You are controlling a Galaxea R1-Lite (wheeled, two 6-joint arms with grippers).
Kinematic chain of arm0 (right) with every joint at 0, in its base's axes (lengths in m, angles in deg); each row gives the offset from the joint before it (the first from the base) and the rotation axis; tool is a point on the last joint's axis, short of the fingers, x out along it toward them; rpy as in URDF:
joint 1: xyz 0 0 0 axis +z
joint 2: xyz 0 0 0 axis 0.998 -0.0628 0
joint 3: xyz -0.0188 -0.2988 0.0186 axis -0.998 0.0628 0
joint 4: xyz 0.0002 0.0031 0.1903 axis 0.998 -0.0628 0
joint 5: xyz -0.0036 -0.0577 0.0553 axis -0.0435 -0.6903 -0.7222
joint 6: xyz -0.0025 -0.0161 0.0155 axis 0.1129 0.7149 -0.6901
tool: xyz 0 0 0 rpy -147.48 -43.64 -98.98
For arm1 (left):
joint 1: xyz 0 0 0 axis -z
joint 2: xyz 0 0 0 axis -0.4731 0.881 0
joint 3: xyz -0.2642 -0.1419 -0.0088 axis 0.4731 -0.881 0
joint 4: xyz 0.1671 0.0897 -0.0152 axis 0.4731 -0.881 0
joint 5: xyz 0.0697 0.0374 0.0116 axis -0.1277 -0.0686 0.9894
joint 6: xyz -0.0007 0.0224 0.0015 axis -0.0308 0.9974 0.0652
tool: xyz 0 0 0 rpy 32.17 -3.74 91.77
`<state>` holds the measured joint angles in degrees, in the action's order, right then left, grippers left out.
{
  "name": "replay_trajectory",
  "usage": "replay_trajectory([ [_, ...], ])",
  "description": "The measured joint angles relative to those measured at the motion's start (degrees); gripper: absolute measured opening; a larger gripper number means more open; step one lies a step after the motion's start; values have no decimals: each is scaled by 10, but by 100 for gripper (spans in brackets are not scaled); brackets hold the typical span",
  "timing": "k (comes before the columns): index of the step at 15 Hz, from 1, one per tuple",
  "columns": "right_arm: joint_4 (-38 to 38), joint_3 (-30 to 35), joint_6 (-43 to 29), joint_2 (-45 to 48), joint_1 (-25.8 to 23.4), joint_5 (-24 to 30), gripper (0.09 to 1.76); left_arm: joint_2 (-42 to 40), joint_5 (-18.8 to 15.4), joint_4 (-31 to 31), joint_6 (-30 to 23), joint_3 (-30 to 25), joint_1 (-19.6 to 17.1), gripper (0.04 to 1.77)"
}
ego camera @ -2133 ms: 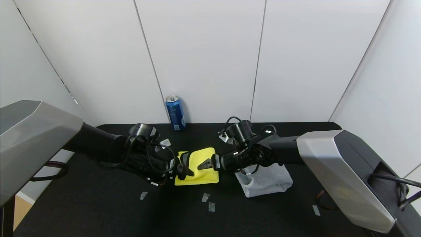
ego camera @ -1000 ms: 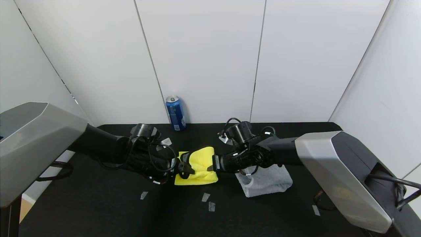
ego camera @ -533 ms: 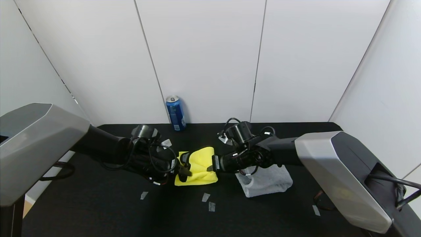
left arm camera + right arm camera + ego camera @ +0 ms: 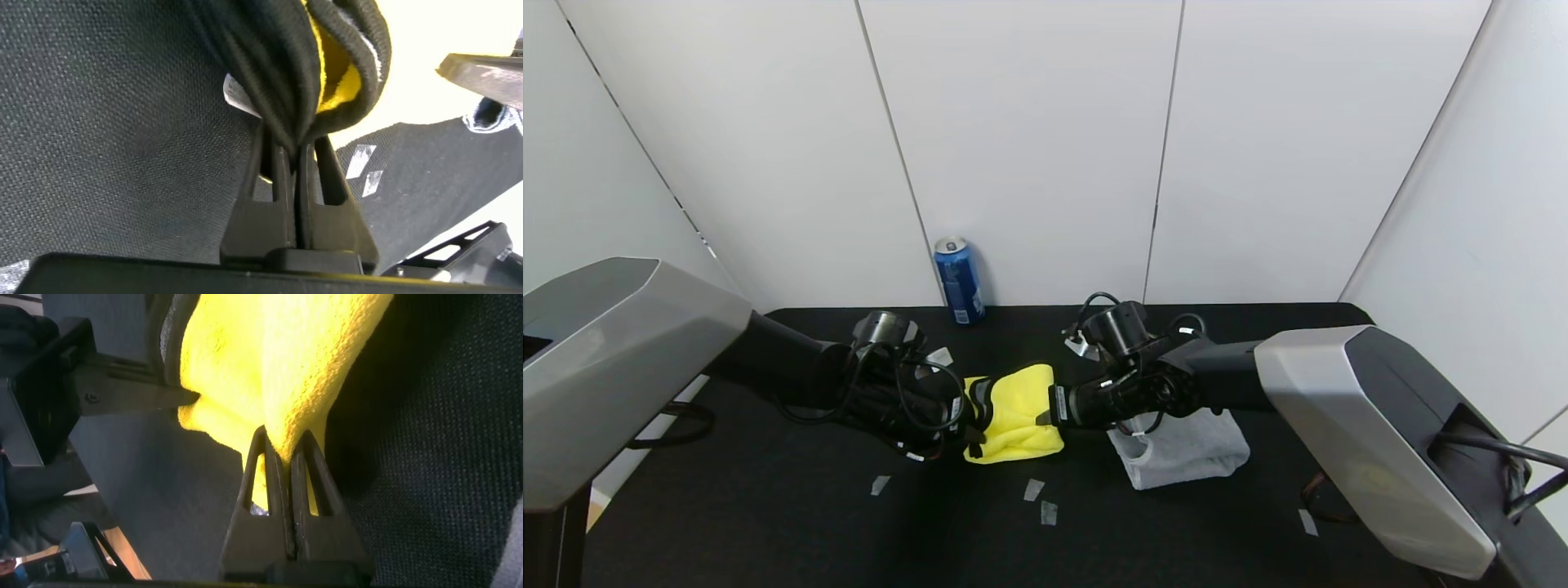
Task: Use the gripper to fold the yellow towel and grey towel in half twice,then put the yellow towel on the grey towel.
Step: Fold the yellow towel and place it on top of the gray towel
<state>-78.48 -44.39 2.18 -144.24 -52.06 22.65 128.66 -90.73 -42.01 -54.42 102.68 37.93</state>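
The folded yellow towel (image 4: 1018,416) sits mid-table, held from both sides. My left gripper (image 4: 974,420) is shut on its left edge, where the black trim and grey reverse show (image 4: 327,73). My right gripper (image 4: 1045,413) is shut on its right edge; the yellow pile bunches between the fingers (image 4: 286,376). The towel lies on the table, a little bunched between the two grippers. The grey towel (image 4: 1188,449) lies folded on the table to the right, partly under my right arm.
A blue can (image 4: 958,280) stands at the back by the wall. Small bits of tape (image 4: 1039,500) lie on the black table (image 4: 768,523) in front of the towels. White walls close in behind and at both sides.
Both grippers closed on the yellow towel's side edges. The towel has since bunched up a little but stayed in place on the table.
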Motion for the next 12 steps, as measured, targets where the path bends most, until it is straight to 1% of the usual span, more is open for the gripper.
replay_trajectory([
  [6,-2,0,0,2,1,0,12,-7,2,-3,-1,-1,0,13],
  [12,-22,1,-1,27,-1,1,12,-45,7,-11,-6,-2,2,13],
])
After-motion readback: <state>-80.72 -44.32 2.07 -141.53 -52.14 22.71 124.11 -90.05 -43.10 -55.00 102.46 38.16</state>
